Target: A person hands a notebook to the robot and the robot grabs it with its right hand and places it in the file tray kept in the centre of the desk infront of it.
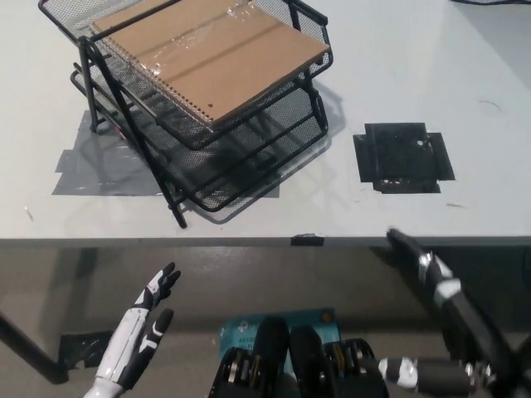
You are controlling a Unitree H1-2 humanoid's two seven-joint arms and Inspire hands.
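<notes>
A brown spiral notebook (207, 54) in clear wrap lies in the top tier of the black mesh file tray (249, 157) on the white desk. My black right hand (440, 319) is down below the desk's front edge at the lower right, open and holding nothing, somewhat blurred. The white left hand (141, 332) rests at the lower left below the desk, open with its fingers apart.
A black tape square (403, 157) marks the desk to the right of the tray. Grey tape patches (91, 166) lie under the tray's left side. The desk's front edge (265, 241) crosses the picture.
</notes>
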